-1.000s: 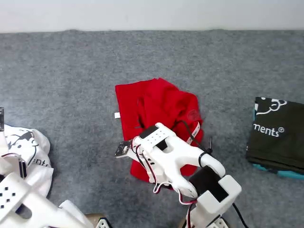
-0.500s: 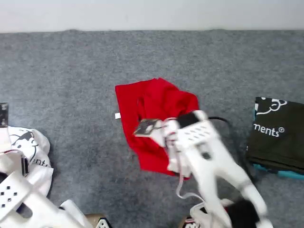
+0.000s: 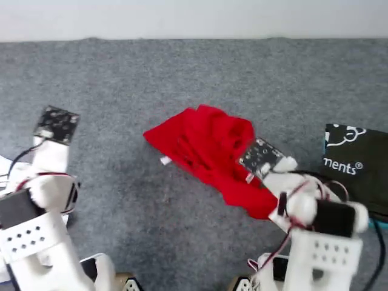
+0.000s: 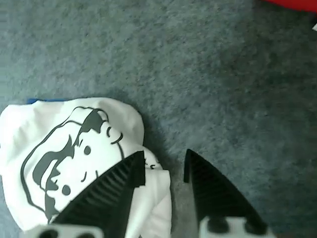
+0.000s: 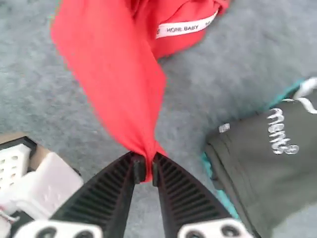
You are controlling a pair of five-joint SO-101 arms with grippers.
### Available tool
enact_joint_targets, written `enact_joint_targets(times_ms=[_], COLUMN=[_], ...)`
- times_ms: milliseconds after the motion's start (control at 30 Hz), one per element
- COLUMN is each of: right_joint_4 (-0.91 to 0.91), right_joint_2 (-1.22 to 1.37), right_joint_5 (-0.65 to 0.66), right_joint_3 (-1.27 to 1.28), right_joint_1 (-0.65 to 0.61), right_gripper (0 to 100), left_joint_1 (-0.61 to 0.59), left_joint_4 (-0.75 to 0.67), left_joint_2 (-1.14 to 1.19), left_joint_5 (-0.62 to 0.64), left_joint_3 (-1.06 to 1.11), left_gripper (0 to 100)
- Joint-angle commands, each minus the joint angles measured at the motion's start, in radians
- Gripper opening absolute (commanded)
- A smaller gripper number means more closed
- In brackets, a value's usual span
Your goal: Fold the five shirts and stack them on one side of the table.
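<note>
Gripper (R) point(image 5: 147, 167), clamped on red shirt point(image 3: 206, 142), has tugged it twd dark stack point(image 3: 354, 176), seemingly taut.

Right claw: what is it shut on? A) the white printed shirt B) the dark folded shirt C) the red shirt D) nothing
C: in the right wrist view the right claw pinches a bunched edge of the red shirt between its closed fingers.

Overhead camera faces down; close wrist cameras apparently share its red shirt point(image 3: 206, 145).
</note>
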Motion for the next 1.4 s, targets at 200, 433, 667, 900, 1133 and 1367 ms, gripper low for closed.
enact_joint_targets(times_ms=[200, 433, 667, 900, 1133, 1367], right_joint_4=[0.039, 0.038, 0.038, 0.038, 0.038, 0.039], right_joint_2=[-0.193, -0.194, -0.199, -0.2, -0.2, -0.202], right_joint_5=[0.181, 0.195, 0.152, 0.124, 0.094, 0.094], right_joint_3=[-0.052, -0.034, 0.003, 0.005, 0.005, 0.003], right_joint_1=[0.275, 0.363, 0.361, 0.364, 0.361, 0.364], right_gripper=[0.9, 0.9, 0.9, 0.9, 0.9, 0.9], left_joint_1=[0.267, 0.365, 0.471, 0.548, 0.592, 0.603], left_joint_4=[-0.121, -0.187, -0.132, -0.103, -0.104, -0.097], left_joint_2=[0.014, 0.39, 0.764, 1.017, 1.25, 1.481], left_joint_5=[0.012, 0.009, -0.104, -0.175, -0.181, -0.18], left_joint_3=[0.143, 0.062, -0.223, -0.458, -0.664, -0.829], left_gripper=[15, 20, 20, 20, 20, 19])
